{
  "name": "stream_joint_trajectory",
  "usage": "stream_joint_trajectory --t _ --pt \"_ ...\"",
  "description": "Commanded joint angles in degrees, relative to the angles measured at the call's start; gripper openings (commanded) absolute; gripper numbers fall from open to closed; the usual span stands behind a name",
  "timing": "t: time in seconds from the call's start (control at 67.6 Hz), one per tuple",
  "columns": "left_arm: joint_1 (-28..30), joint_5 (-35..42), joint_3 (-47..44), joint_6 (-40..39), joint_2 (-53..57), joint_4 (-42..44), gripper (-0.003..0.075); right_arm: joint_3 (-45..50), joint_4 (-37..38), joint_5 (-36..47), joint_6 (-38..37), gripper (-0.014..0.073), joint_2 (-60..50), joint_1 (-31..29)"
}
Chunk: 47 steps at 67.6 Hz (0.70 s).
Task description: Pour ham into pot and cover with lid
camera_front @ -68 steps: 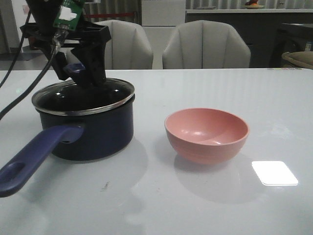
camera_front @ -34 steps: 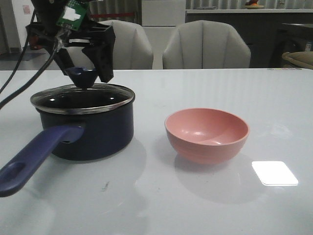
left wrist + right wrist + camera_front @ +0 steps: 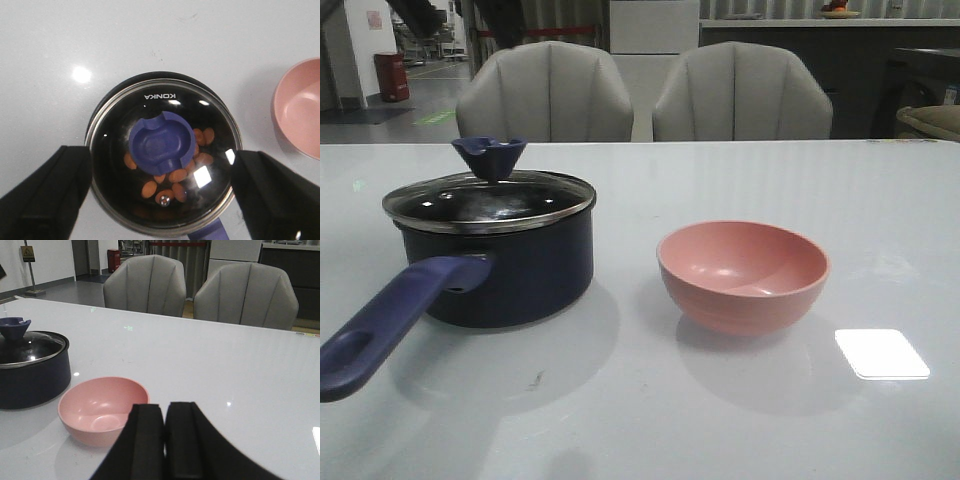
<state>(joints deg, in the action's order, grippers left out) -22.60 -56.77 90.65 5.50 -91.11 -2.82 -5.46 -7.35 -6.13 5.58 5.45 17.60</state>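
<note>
— Can any lettering be read?
— One brand, "KONKA", is printed in white on the lid [image 3: 162,170], near its metal rim; in the left wrist view it is seen upside down.
— Is anything else legible?
— A yellow warning sign [image 3: 27,253] is seen far behind the bench, but its marks cannot be read.

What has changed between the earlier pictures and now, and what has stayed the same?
The left gripper let go of the lid and rose to the top edge of the front view; its fingers now stand open, high above the knob. The lid still sits level on the pot. The pot, the pink bowl and the ham under the glass have not moved.
</note>
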Motion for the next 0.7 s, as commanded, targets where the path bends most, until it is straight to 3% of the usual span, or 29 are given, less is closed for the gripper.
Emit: stream_joint_trajectory --t 0.0,0.68 --pt "-0.47 5.00 -3.73 0.05 9.39 0.75 0.0606 -1.56 0.37 4.21 0.60 0.0157 0.55 -0.09" --pt "-0.47 25.85 -50.33 0.05 62.32 -0.21 0.0603 -1.56 0.37 4.21 0.60 0.0157 0.55 -0.09"
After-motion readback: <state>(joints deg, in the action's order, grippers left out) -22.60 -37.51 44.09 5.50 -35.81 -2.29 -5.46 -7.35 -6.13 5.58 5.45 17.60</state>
